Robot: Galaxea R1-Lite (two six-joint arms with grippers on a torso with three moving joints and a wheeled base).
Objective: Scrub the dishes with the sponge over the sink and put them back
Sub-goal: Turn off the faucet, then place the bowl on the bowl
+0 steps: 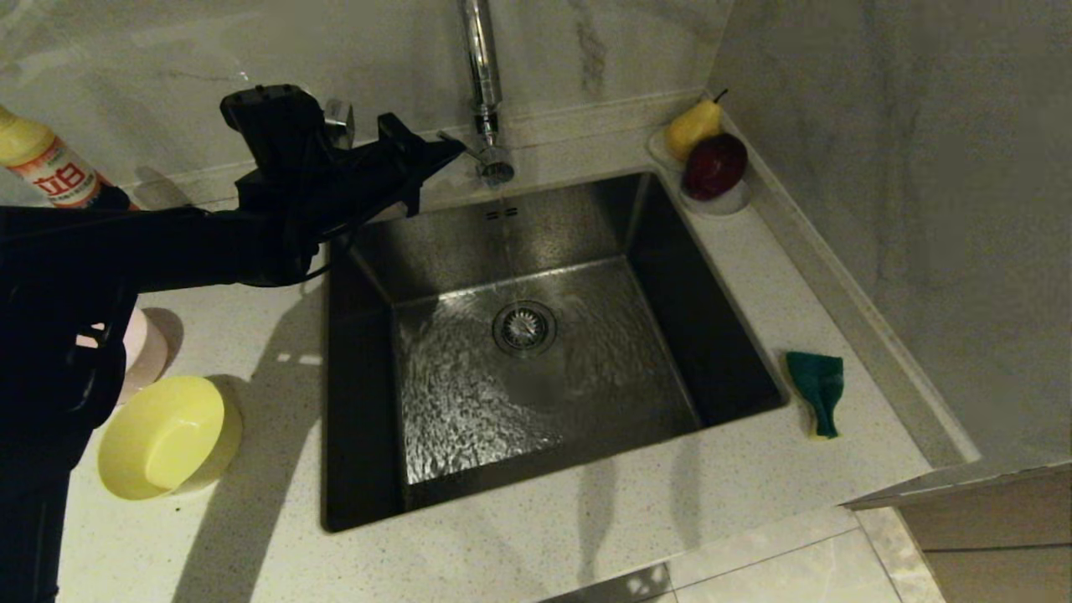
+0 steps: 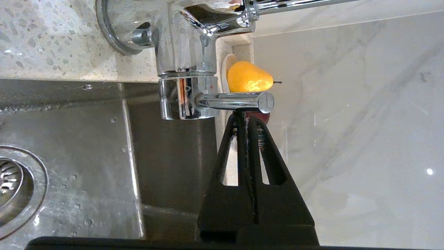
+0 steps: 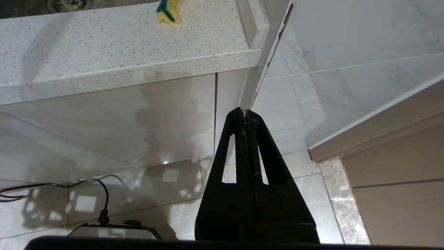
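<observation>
The left gripper point(image 1: 452, 151) is in the upper left of the head picture, with its fingers pressed together and holding nothing. Its tip is right at the tap handle point(image 2: 239, 101). Water runs from the tap point(image 1: 484, 92) down into the sink point(image 1: 586, 218), which fills the middle of the picture.

The sponge point(image 1: 816, 392) lies on the counter point(image 1: 519, 544) at the right of the picture, just beside the sink and well apart from that gripper. The yellow bowl point(image 1: 167, 437) sits at the lower left, with a pink bowl point(image 1: 144, 347) just above it.

The right gripper point(image 3: 245, 113) hangs out in front of the counter edge, fingers together and empty.
</observation>
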